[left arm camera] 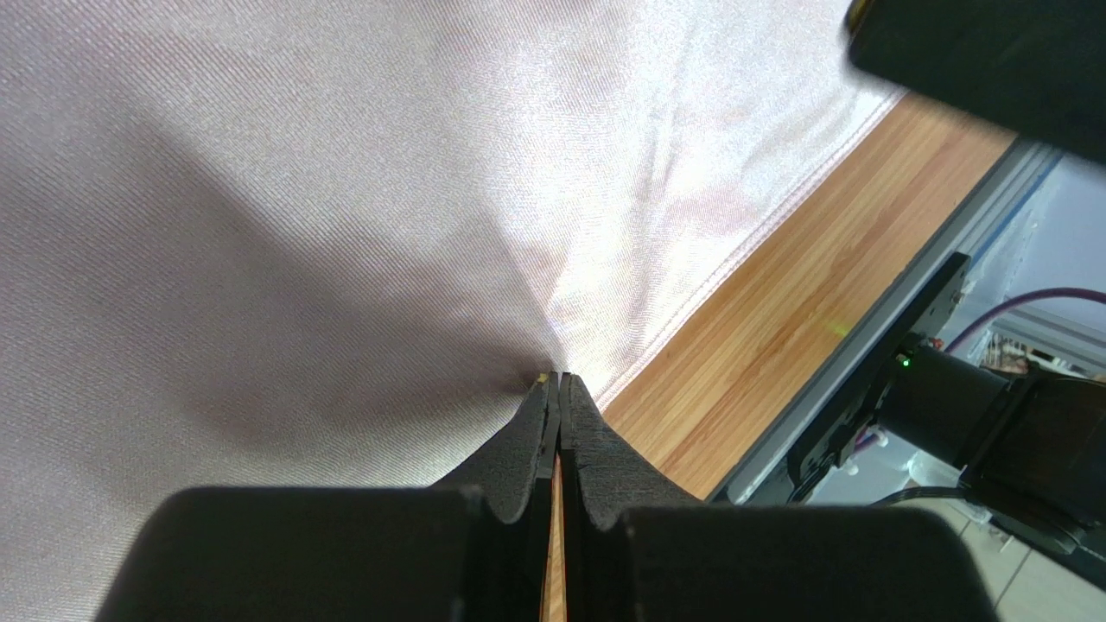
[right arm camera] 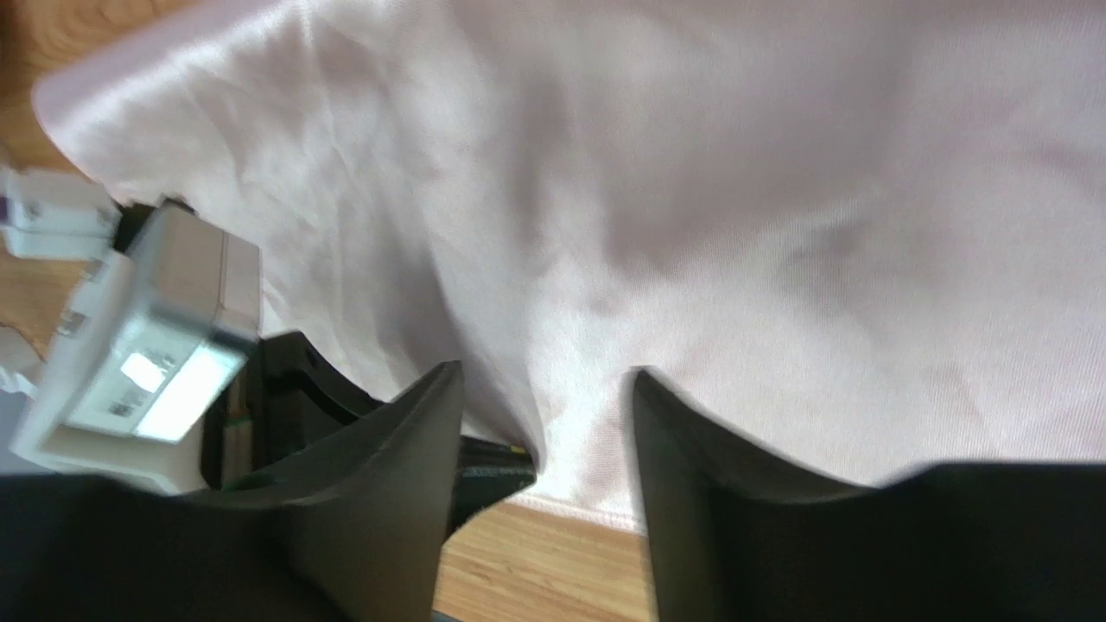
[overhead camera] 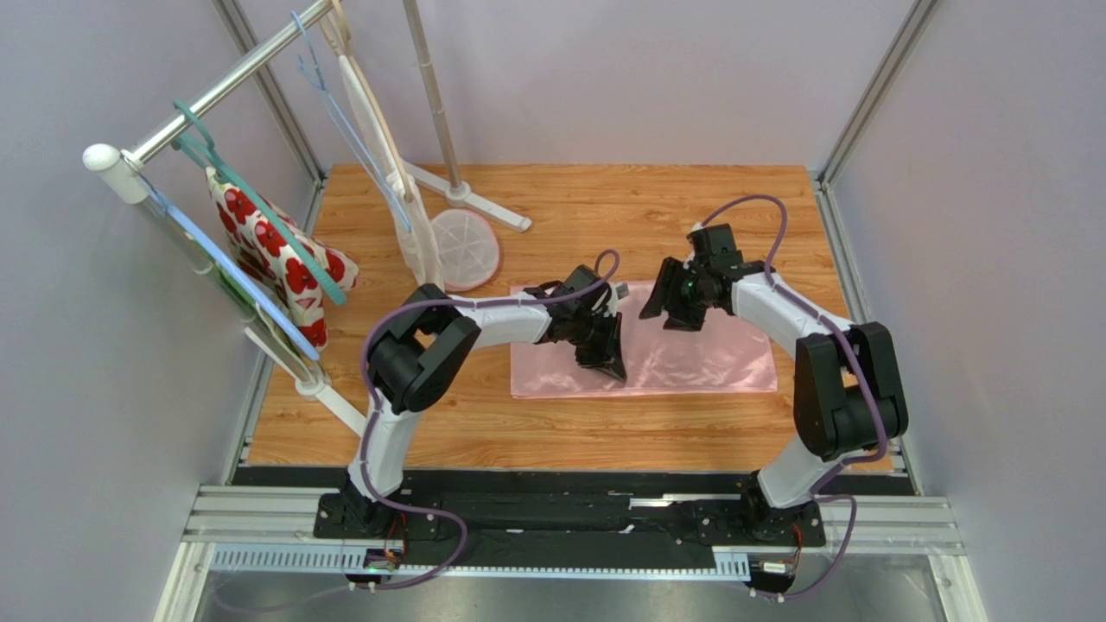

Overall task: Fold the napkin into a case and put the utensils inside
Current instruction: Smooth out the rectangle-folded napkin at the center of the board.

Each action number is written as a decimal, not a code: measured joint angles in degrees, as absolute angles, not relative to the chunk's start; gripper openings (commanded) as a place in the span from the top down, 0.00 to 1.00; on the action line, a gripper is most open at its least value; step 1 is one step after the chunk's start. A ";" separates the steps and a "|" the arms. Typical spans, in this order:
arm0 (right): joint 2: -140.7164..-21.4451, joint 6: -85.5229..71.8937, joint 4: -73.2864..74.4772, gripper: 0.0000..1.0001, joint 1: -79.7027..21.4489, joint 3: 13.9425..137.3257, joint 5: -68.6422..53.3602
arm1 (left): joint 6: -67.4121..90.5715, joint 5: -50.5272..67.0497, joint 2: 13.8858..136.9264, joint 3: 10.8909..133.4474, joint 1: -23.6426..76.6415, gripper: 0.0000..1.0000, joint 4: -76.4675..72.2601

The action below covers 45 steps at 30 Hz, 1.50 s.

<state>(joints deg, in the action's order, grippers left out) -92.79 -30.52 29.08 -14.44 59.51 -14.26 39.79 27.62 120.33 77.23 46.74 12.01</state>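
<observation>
The light-pink napkin (overhead camera: 701, 357) lies as a wide rectangle on the wooden table (overhead camera: 584, 207). My left gripper (overhead camera: 605, 353) stands over its left half, near the front hem. In the left wrist view its jaws are shut on the napkin (left arm camera: 325, 233), and the cloth puckers toward the tips of the left gripper (left arm camera: 560, 380). My right gripper (overhead camera: 665, 306) hovers just right of it, over the napkin's back edge. In the right wrist view the right gripper (right arm camera: 539, 415) is open, with nothing between its fingers and the napkin below them. The utensils are out of view.
A rack at the left carries hangers and a white cloth with red flowers (overhead camera: 279, 253). A white stand with a round base (overhead camera: 465, 246) sits behind the napkin's left end. Grey walls and metal frame posts close in the table on three sides.
</observation>
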 measured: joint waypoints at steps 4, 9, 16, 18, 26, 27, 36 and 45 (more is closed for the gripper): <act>-96.29 -30.57 24.14 0.30 -11.68 61.47 -17.23 | 39.83 28.01 120.09 76.27 46.74 0.96 10.41; -103.74 -31.16 15.00 0.26 -8.32 61.43 -24.73 | 39.83 28.05 119.77 75.33 46.74 0.96 9.17; -107.90 -33.26 3.05 0.24 -2.79 59.83 -34.89 | 40.01 28.10 119.20 73.65 46.72 0.96 6.85; -108.60 -33.54 0.89 0.24 -1.43 59.40 -36.58 | 40.03 28.10 119.09 73.34 46.72 0.96 6.42; -111.26 -34.22 -4.73 0.23 4.73 58.89 -43.13 | 40.10 28.18 118.89 72.66 46.68 0.96 5.41; -111.42 -34.20 -4.78 0.23 5.63 58.92 -43.70 | 40.16 28.23 118.89 72.55 46.68 0.96 5.28; -112.20 -34.04 -4.78 0.23 12.93 58.98 -47.07 | 40.16 28.21 118.65 72.07 46.63 0.96 4.64; -110.87 -33.08 -0.47 0.23 12.29 61.17 -44.12 | 37.78 26.87 117.51 76.14 45.34 0.81 14.09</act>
<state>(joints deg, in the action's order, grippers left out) -110.87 -33.08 -0.47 12.29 61.17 -44.12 37.78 26.87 117.51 76.14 45.34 14.09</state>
